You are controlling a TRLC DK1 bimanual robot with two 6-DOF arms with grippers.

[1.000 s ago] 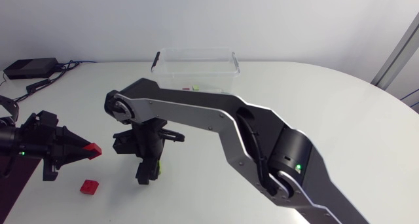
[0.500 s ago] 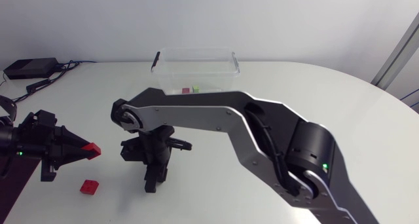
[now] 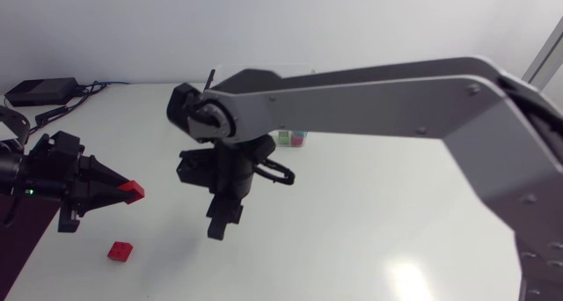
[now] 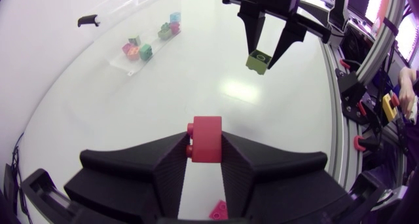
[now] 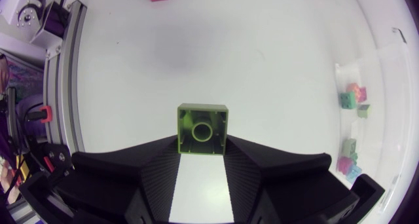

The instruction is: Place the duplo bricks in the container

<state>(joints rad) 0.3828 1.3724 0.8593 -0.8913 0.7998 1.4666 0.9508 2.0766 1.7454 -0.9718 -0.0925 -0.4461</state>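
At the left edge of the white worktop [image 3: 352,213], the left arm [image 3: 35,173] lies low and nearly level, its end effector [image 3: 119,189] pointing toward the middle of the table. The two wedge fingers are clamped on a red brick [image 4: 205,139], one on each side, and the brick juts out past the fingertips. A second red brick [image 3: 120,251] lies loose on the worktop just below and beside this end effector, apart from it.

The right arm [image 3: 378,99] comes in from the right edge and stretches well past the middle. Its long silver link runs high across the table to a black joint, and from there the wrist turns steeply downward. The right end effector [image 3: 220,229] hangs below the joint with its fingers aimed at the worktop. It grips a lime green brick [image 5: 202,129], pinched from two sides between the fingertips. The brick's hollow side faces the wrist camera. In the left wrist view the green brick hangs clear of the surface. In the head view the fingers hide it.

The clear container [image 3: 214,73] stands at the far side of the worktop, mostly covered by the right arm in the head view. Several small coloured bricks [image 4: 145,51], pink, green and light blue among them, lie inside it. Both held bricks are well apart from the container.
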